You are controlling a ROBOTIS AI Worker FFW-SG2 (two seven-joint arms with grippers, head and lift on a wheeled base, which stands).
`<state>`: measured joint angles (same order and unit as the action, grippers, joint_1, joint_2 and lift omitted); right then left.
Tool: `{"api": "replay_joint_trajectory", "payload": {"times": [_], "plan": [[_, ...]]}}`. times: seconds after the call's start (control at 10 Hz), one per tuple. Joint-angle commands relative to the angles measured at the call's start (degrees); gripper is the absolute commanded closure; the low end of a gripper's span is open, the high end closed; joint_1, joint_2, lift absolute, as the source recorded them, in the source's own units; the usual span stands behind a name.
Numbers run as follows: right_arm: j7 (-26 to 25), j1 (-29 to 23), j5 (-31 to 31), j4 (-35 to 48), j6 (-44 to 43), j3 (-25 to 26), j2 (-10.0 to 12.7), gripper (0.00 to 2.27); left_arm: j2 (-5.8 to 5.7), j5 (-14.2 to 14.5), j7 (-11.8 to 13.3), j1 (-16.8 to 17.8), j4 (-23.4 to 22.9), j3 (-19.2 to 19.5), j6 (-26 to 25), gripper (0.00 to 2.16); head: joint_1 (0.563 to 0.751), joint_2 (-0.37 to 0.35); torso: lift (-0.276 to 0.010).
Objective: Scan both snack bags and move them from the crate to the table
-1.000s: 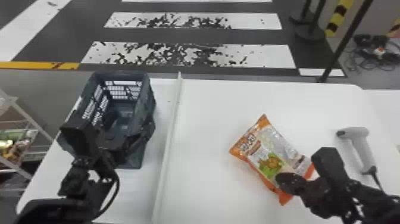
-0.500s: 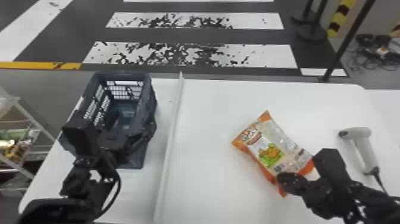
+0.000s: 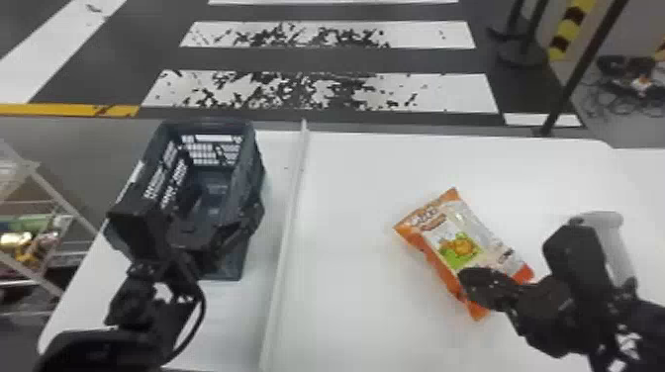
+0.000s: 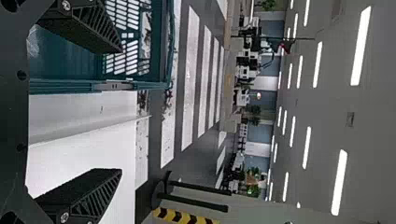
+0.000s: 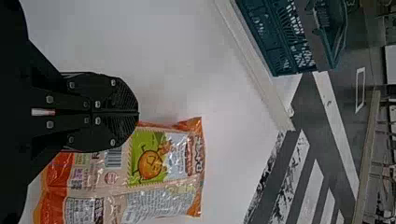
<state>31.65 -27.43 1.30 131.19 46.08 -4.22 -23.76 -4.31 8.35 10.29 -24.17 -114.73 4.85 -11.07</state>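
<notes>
One orange-and-white snack bag [image 3: 457, 247] lies on the table [image 3: 346, 297] right of the white divider strip. My right gripper [image 3: 467, 282] overlaps its near part; whether they touch, I cannot tell. In the right wrist view my right gripper [image 5: 138, 113] has its fingers together, beside and partly over the bag [image 5: 173, 158]. My left gripper [image 3: 213, 217] is at the near end of the dark crate [image 3: 252, 198]. The left wrist view has my left gripper [image 4: 122, 112] with fingers wide apart and nothing between, one over the crate [image 4: 98, 85]. A shiny patch [image 4: 33, 42] shows inside it.
A white handheld scanner [image 3: 616, 247] lies on the right, partly behind my right arm. The long divider strip [image 3: 289, 222] runs between crate and bag. Left of the table stands a wire shelf [image 3: 59, 198]; a dark pole [image 3: 579, 74] rises beyond the far edge.
My right gripper has moved a little away from the near edge, its body now covering part of the scanner. The bag has shifted slightly away and to the right. The left arm has barely moved.
</notes>
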Motion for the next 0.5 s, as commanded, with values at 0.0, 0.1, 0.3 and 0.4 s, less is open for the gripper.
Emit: {"api": "replay_joint_trajectory", "payload": {"times": [0.0, 0.1, 0.3, 0.4], "plan": [[-0.1, 3.3, 0.2, -2.4, -0.2, -4.1, 0.0, 2.25, 0.0, 0.0, 0.0, 0.0, -0.3, -0.1, -0.1, 0.09, 0.695, 0.098, -0.088], [-0.1, 5.5, 0.1, -4.8, -1.5, -6.3, 0.0, 2.25, 0.0, 0.0, 0.0, -0.1, -0.5, 0.0, -0.1, 0.09, 0.695, 0.111, -0.088], [-1.0, 9.1, 0.1, -9.9, -5.5, -9.5, 0.5, 2.25, 0.0, 0.0, 0.1, -0.1, -0.7, -0.2, -0.3, 0.09, 0.695, 0.149, -0.088], [-1.2, 11.2, 0.6, -12.8, -6.6, -10.6, 1.2, 2.25, -0.09, -0.1, 0.1, 0.0, -0.8, -0.4, -0.5, 0.09, 0.695, 0.161, -0.088]]}}
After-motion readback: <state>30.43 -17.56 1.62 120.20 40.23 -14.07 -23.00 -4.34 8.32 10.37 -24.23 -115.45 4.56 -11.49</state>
